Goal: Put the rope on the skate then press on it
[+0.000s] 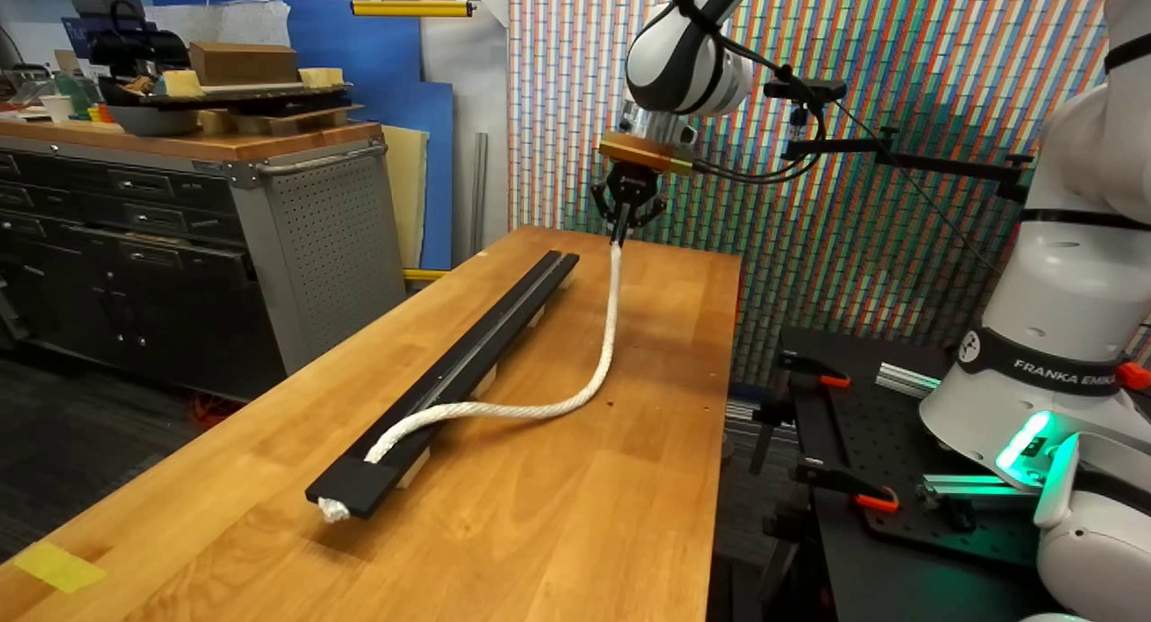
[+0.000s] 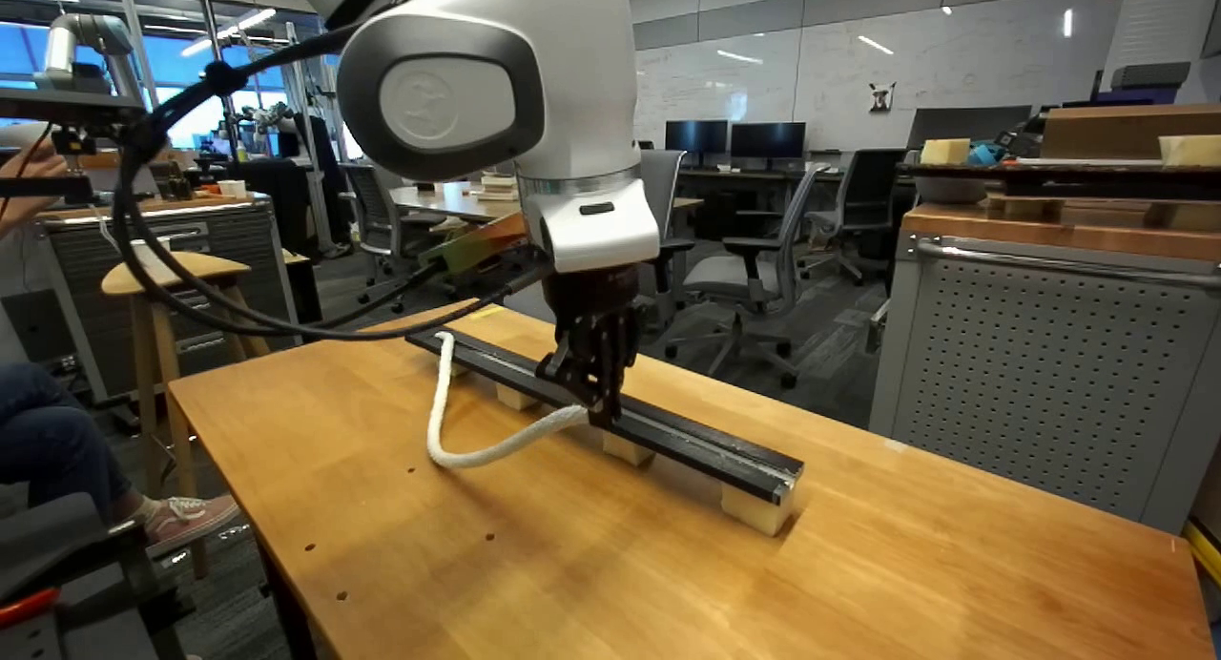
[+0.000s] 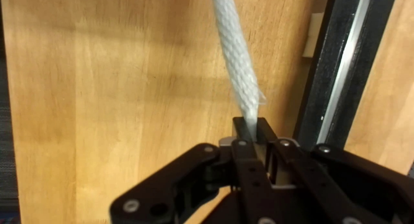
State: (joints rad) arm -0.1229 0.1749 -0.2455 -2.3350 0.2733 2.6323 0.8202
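Note:
The rope [image 1: 610,325] is a thick cream-white cord. One end is at the near end of the black skate [image 1: 450,370], where a frayed tip sticks out below. From there it lies over the rail, sags onto the table and rises to my gripper [image 1: 619,235]. The gripper is shut on the rope's other end and holds it above the table, beside the rail. The rope also shows in an exterior view [image 2: 438,402] and in the wrist view [image 3: 236,52]. In the wrist view the skate [image 3: 344,68] runs right of the fingers [image 3: 254,130]. Its groove shows no rope there.
The skate stands on several small wooden blocks [image 2: 755,509] on the wooden table [image 2: 591,565]. Yellow tape [image 1: 59,566] is at a table corner. A tool cabinet [image 1: 324,217] stands beyond the table. A person's leg [image 2: 57,407] shows beside the table.

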